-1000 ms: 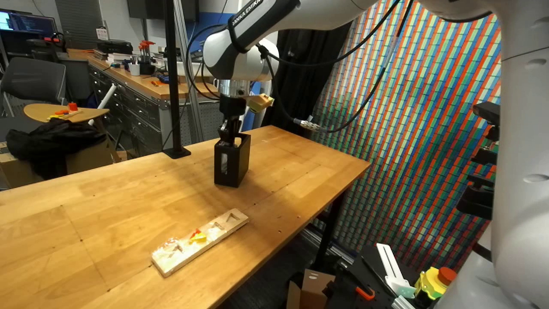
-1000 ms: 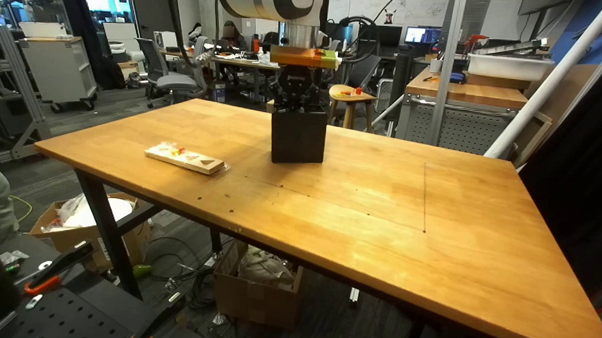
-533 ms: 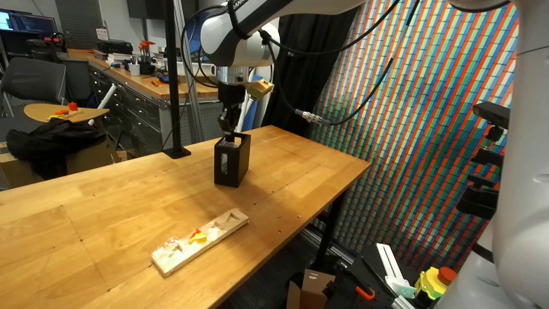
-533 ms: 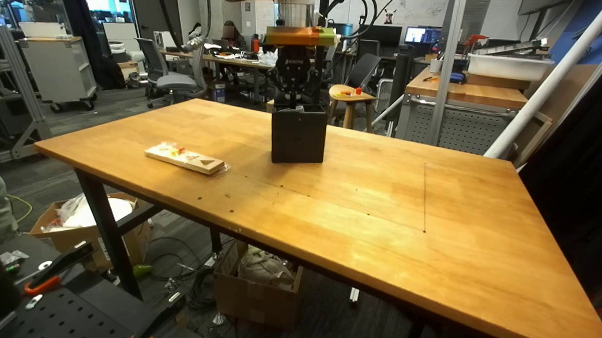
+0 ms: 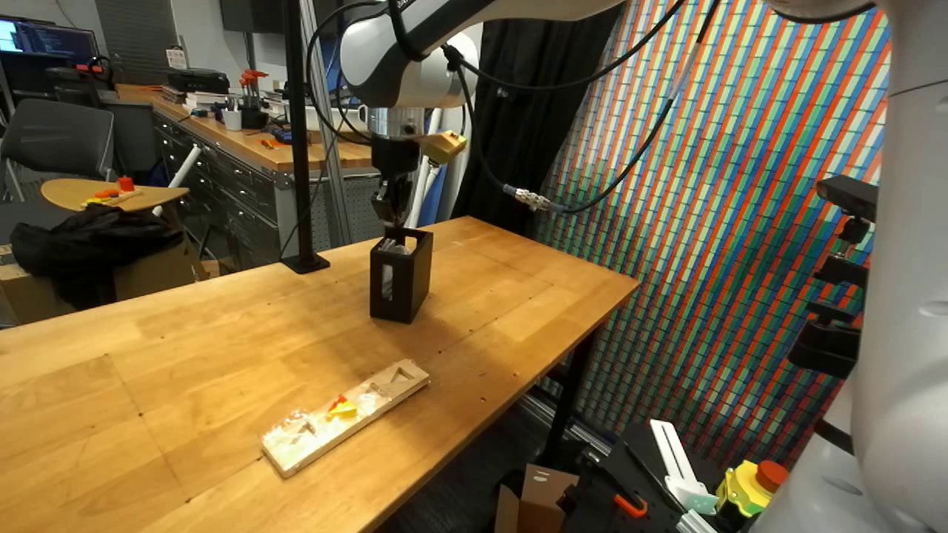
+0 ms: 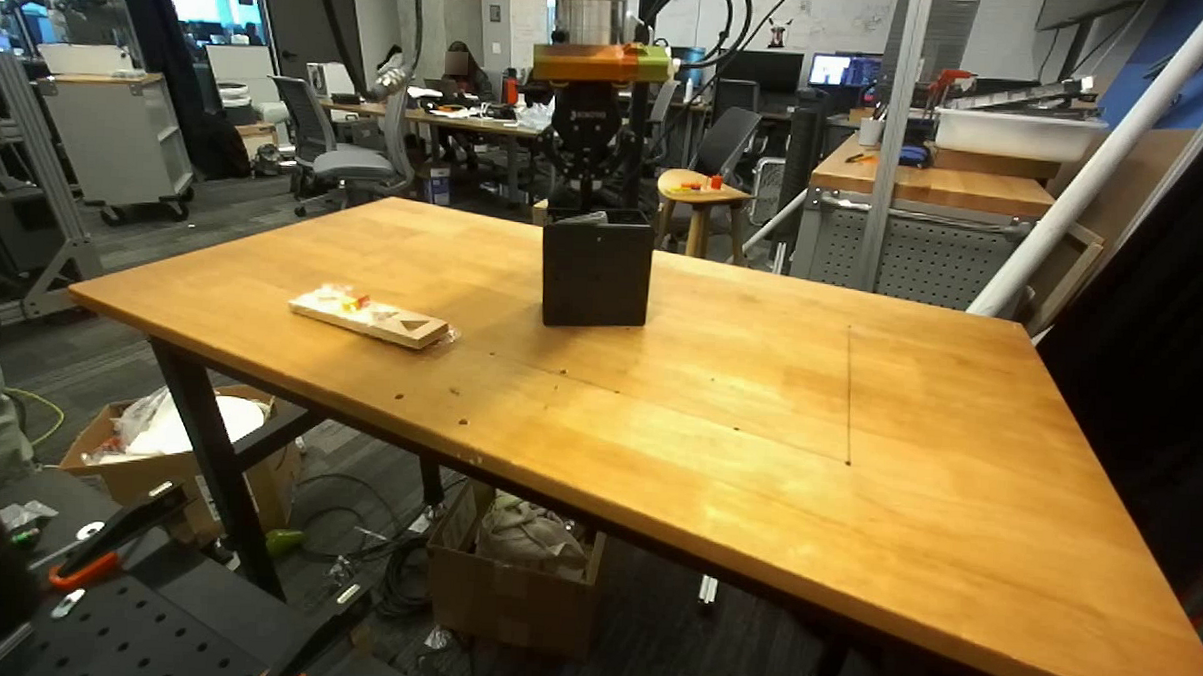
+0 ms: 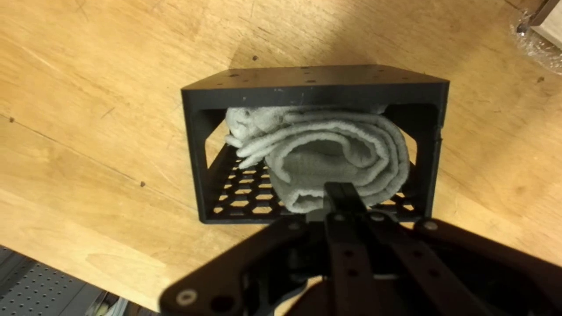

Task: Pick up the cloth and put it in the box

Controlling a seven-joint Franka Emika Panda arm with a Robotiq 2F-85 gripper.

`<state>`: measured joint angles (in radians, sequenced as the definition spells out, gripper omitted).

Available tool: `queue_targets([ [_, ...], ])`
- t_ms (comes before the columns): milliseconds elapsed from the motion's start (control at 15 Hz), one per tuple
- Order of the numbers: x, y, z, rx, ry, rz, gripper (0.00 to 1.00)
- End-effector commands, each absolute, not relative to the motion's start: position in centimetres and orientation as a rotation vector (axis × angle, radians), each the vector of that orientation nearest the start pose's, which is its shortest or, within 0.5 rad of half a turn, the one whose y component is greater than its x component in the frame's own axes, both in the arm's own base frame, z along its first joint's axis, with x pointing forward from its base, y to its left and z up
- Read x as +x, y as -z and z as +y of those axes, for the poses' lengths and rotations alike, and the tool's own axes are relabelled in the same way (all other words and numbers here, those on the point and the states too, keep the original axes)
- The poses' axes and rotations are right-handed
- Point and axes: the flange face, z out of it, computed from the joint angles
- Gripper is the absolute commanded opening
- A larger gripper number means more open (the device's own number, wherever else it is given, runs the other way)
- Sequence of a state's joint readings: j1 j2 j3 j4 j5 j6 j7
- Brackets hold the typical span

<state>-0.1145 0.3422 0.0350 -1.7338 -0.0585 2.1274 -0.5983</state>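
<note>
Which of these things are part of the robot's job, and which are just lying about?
Part of the job:
black box, standing upright
white cloth, folded inside it
gripper, shut, at the box's open top

Just lying about:
pale wooden tray with small coloured pieces
wooden stool
cardboard carton under the table

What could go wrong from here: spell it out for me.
The shut claw overlaps the cloth in the wrist view; whether they touch is unclear, but a snag might drag the cloth out if the arm lifts.
The claw also appears very near the mouth of the box, so a sideways move could knock or tip it.
The cloth lies in loose folds, so it might spring open and rise.
</note>
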Motion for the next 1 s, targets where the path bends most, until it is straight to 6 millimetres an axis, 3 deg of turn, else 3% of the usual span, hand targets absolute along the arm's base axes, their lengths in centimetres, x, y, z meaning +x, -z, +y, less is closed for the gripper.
queue_targets([
  [0, 66.0, -39.2, -5.9, -3.086, 0.049, -0.880, 0.03],
  [467, 66.6, -37.7, -6.3, -3.071, 0.035, -0.880, 0.03],
  [933, 66.7, -34.9, -6.5, -3.039, -0.009, -0.875, 0.03],
])
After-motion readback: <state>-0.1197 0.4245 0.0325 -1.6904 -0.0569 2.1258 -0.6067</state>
